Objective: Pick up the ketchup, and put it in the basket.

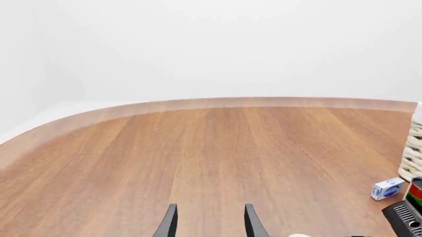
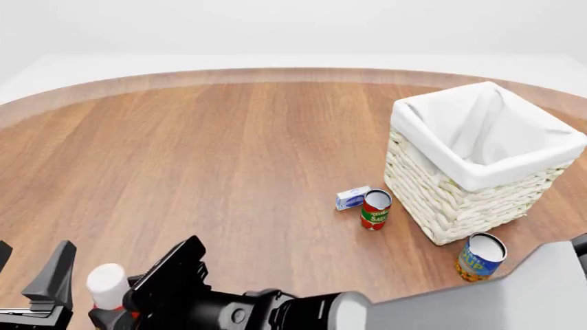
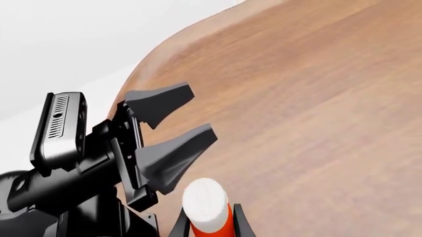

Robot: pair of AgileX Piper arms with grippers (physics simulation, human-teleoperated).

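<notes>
The ketchup (image 2: 108, 285), a red bottle with a white cap, stands at the near left of the table. In the right wrist view the ketchup (image 3: 205, 202) sits just beside the fingers of my right gripper (image 3: 207, 223), which are open. My right gripper (image 2: 147, 285) reaches across from the right. My left gripper (image 2: 32, 258) is just left of the bottle, open and holding nothing; the left gripper (image 1: 211, 222) shows only bare wood between its fingers. The basket (image 2: 458, 206), cream wicker with white lining, stands at the right.
A red-and-green can (image 2: 375, 209) and a small blue-white box (image 2: 351, 198) lie just left of the basket. A blue-and-yellow can (image 2: 480, 256) stands in front of it. The round table's edge curves along the far side and left.
</notes>
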